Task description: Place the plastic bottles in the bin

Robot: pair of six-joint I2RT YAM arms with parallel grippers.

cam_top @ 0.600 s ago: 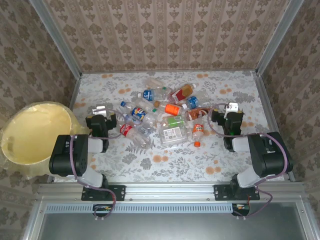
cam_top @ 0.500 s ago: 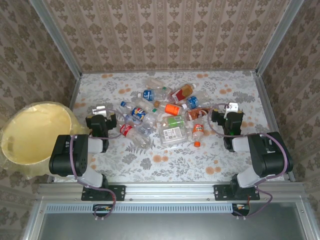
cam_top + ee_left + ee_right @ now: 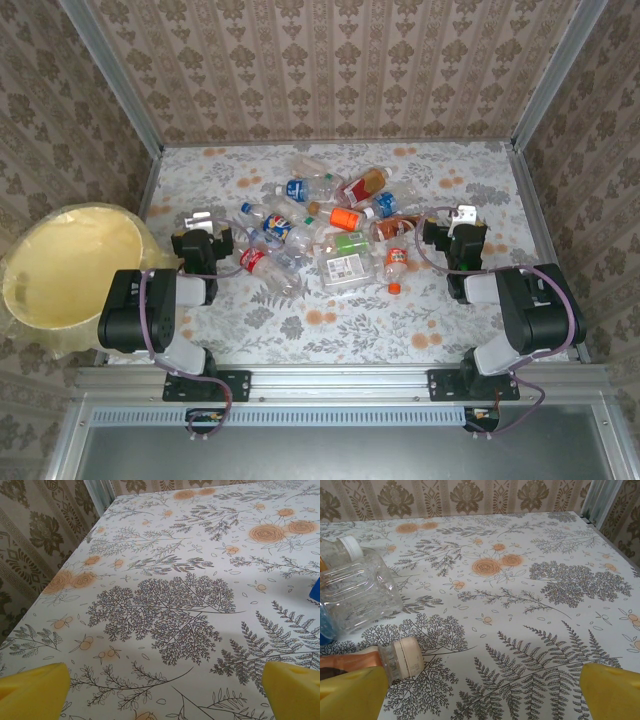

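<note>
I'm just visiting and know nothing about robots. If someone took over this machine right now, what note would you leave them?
Left gripper: open, holding nothing, low over the table, left of the pile.
Right gripper: open, holding nothing, at the pile's right side; a beige-capped bottle lies close by.
Plastic bottles: heaped on the table between the arms.
Bin: off the table's left edge; no bottle visible inside.
Done: nothing yet. Left: every bottle.

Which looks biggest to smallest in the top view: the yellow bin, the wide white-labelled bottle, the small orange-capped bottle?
1. yellow bin, by far
2. wide white-labelled bottle
3. small orange-capped bottle
</note>
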